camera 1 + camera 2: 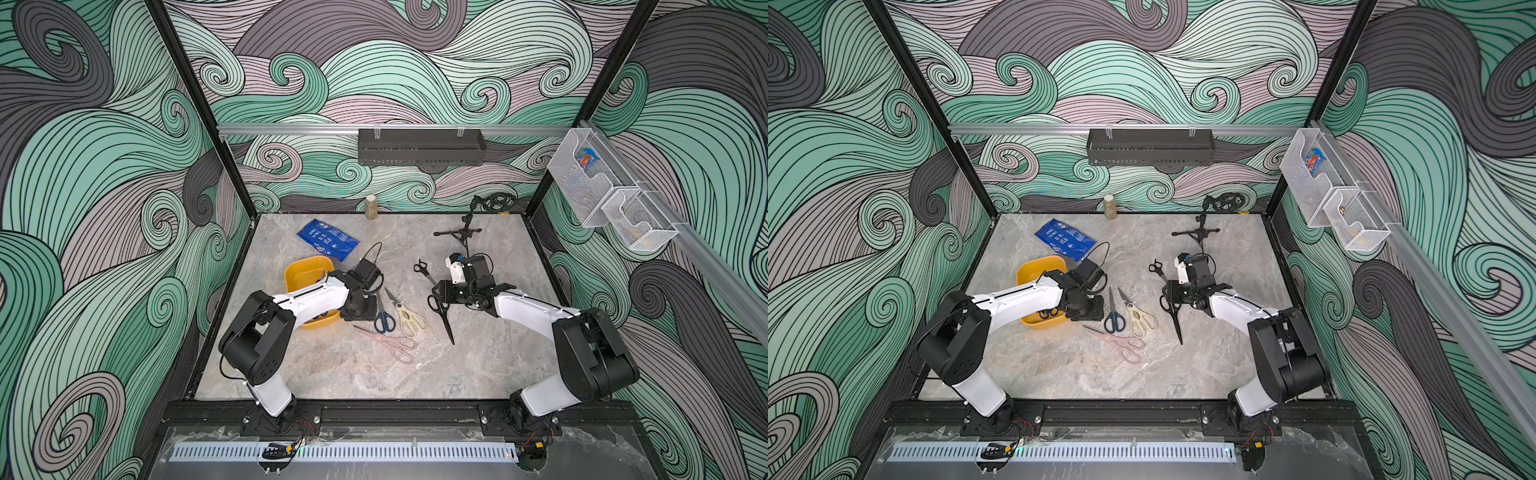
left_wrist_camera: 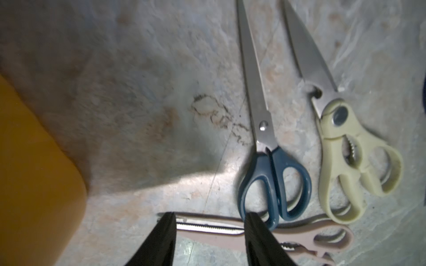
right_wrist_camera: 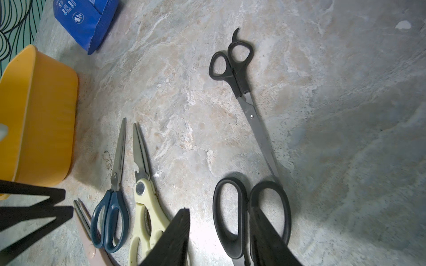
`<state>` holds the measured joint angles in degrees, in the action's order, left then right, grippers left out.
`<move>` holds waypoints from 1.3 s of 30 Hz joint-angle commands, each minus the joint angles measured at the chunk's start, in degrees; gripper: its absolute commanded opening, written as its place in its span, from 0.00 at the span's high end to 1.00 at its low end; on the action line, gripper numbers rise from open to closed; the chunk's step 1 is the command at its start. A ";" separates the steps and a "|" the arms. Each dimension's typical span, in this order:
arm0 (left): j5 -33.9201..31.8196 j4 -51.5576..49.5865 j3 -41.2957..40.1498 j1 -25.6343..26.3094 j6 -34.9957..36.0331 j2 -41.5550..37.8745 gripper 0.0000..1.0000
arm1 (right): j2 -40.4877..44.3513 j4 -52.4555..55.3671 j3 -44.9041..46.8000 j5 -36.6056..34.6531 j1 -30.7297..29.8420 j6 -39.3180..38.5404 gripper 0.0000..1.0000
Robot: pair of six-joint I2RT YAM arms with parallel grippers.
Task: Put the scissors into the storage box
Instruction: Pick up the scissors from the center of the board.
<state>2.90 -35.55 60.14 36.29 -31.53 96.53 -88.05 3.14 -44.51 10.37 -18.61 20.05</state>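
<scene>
The mustard-yellow storage box (image 1: 305,270) stands at the left under my left arm, with black scissors handles (image 1: 1048,312) showing inside it. On the table lie blue-handled scissors (image 1: 382,320), cream shears (image 1: 409,320) and a pale pink pair (image 1: 392,343). My left gripper (image 2: 211,221) is open just above the pink pair's blade (image 2: 207,228). To the right lie small black scissors (image 3: 232,62) and large black scissors (image 1: 442,316). My right gripper (image 3: 219,221) is open, its fingers on either side of one handle loop of the large pair (image 3: 269,184).
A blue pouch (image 1: 328,239) lies behind the box. A black mini tripod (image 1: 461,232) and a small bottle (image 1: 370,206) stand near the back wall. A long black tray (image 1: 419,147) hangs on that wall, and white mesh baskets (image 1: 598,187) on the right wall.
</scene>
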 commanded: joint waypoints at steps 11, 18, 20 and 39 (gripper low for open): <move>-0.26 -0.57 2.39 4.51 -3.50 2.40 0.57 | 1.61 0.12 1.01 -0.66 0.46 -0.54 0.53; -1.41 0.48 3.00 4.66 -4.66 3.38 0.59 | 2.09 0.09 1.17 -0.27 0.58 -0.54 0.53; -1.56 0.48 3.26 4.74 -4.82 4.16 0.59 | 2.14 0.10 1.20 -0.13 0.57 -0.55 0.53; -2.53 2.28 0.96 5.12 -6.52 8.93 0.73 | 2.52 0.10 2.13 -0.14 1.08 -1.75 0.53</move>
<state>1.43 -33.80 62.11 40.71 -37.08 102.87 -86.83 3.14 -43.31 10.20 -18.04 19.14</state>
